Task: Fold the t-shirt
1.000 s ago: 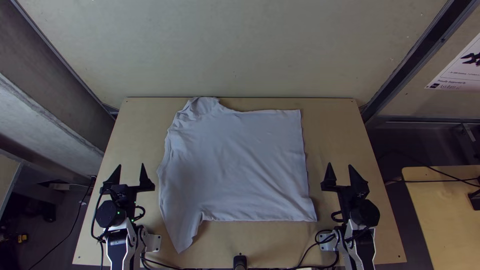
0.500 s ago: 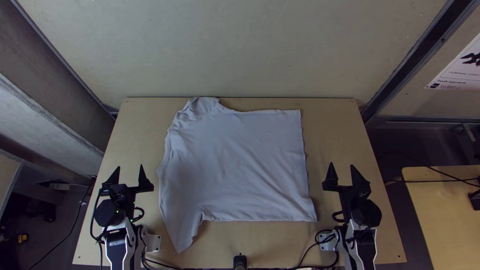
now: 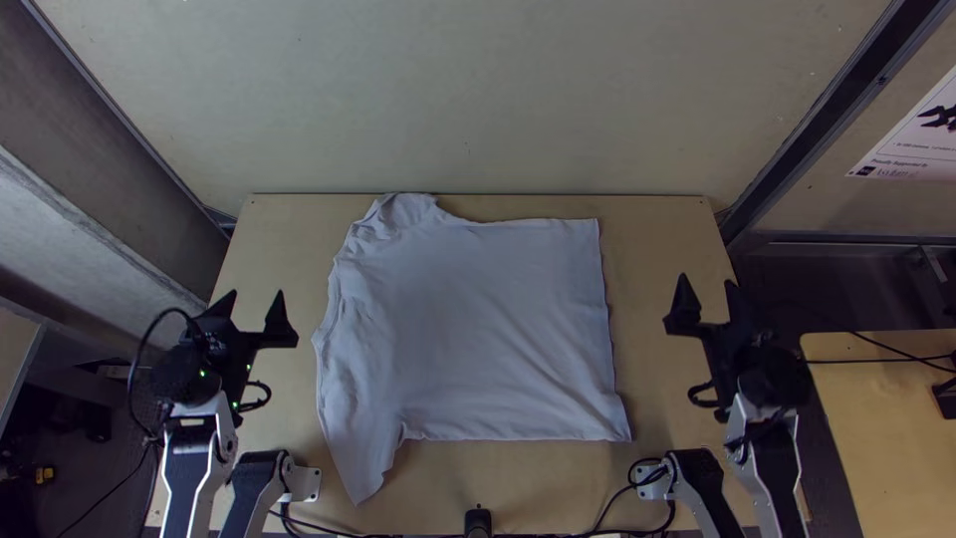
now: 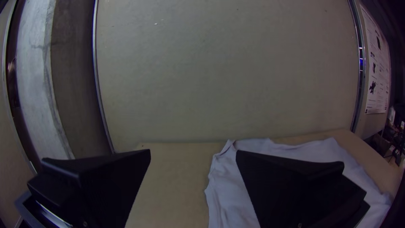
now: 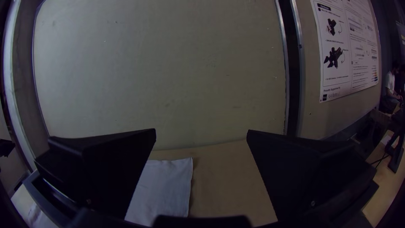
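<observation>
Hiding part of the shirt (image 3: 478, 319): one finger (image 4: 291, 190) of my left gripper (image 3: 254, 296), in the left wrist view; in the right wrist view, one of my right gripper's (image 3: 708, 282) covers some cloth too.
Hard to make out: my right gripper's outer finger, dark against the dark floor (image 3: 822, 284) in the top view.
Cut off: both my arms (image 3: 191, 458), at the top view's bottom edge.
Left gripper: released, fingers wide apart, raised to the left of the shirt and clear of it.
Right gripper: released as well, its fingers spread about as wide, up by the table's (image 3: 558, 473) right edge, apart from the cloth.
Shirt: on the middle of the table, spread out, its far left corner rumpled, a tapering sleeve pointing to the near edge on my left.
</observation>
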Robot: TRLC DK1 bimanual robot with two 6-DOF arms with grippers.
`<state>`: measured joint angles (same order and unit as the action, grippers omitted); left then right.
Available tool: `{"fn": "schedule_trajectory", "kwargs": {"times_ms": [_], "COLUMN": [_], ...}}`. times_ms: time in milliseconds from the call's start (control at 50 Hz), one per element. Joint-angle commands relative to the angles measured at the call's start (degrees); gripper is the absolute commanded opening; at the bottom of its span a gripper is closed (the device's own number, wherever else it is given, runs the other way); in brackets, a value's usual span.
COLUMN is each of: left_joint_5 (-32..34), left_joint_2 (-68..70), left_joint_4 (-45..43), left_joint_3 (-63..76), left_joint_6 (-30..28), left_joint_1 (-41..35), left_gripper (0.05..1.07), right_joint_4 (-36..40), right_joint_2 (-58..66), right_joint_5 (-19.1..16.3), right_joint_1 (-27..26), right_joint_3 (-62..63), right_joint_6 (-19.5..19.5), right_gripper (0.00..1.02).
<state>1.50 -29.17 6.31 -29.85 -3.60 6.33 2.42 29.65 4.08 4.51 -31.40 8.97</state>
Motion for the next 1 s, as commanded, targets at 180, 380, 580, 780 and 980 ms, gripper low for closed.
{"fn": "schedule_trajectory", "kwargs": {"times_ms": [180, 380, 580, 780, 980], "left_joint_5": [0.7, 0.61, 0.61, 0.61, 0.61], "left_joint_2": [-13.11, -23.3, -33.15, -42.02, -51.34], "left_joint_4": [-0.15, -0.33, 2.04, 4.77, 10.83], "left_joint_3": [-12.25, -19.64, -28.43, -38.01, -47.32], "left_joint_6": [1.31, 1.31, 2.45, 2.8, 2.54], "left_joint_1": [-0.97, -0.97, -2.02, -3.34, -5.1], "left_gripper": [1.03, 1.03, 1.03, 1.03, 1.02], "right_joint_4": [-0.13, 1.54, 8.31, 12.53, 12.79], "right_joint_2": [13.51, 22.29, 33.46, 41.72, 49.01], "right_joint_5": [0.32, 0.32, 0.32, 0.23, -0.65], "right_joint_1": [0.94, 1.38, 1.99, 2.78, 3.31], "right_joint_3": [-13.34, -21.34, -31.44, -39.0, -44.8], "right_joint_6": [0.52, -0.01, 0.17, 2.54, 3.33], "right_gripper": [0.99, 0.99, 0.99, 0.99, 0.99]}}
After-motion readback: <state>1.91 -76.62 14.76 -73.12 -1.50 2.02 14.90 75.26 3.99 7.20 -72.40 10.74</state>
